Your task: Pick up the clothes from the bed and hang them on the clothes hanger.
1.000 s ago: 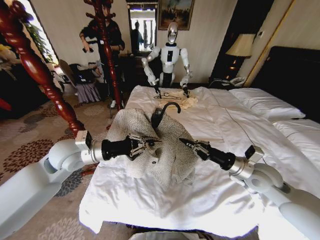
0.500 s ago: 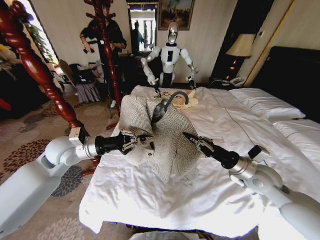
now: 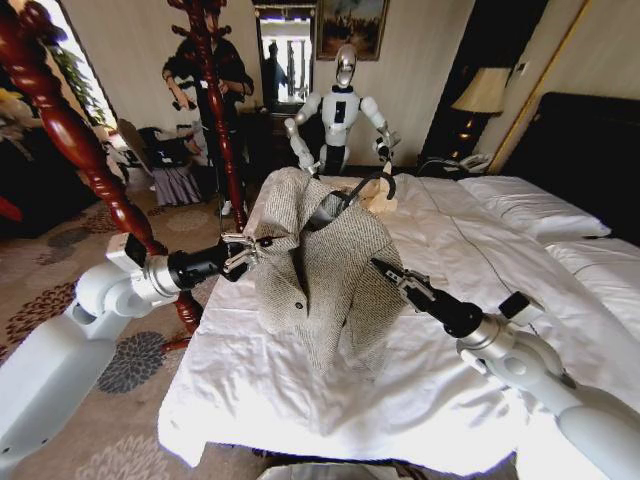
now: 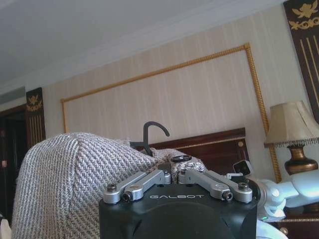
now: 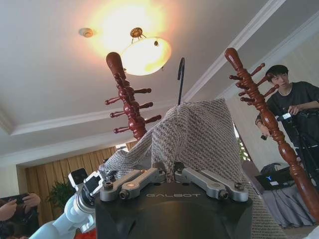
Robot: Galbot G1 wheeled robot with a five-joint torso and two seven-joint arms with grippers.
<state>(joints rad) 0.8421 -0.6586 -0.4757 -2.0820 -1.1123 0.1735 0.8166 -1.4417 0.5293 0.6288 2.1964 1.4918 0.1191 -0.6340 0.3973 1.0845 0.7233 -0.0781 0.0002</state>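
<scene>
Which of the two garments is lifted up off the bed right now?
The grey-beige ribbed cardigan, on the black hanger, held between the left pincer and right pincer. The small cream garment lies flat on the bed behind.

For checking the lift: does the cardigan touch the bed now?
Cannot tell. In the head view the cardigan hangs on the hanger, pinched by both end effectors, left and right; its lower hem overlaps the duvet of the bed, with no plain gap.

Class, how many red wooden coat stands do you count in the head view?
2: one coat stand at the near left, another coat stand farther back beside the bed.
</scene>
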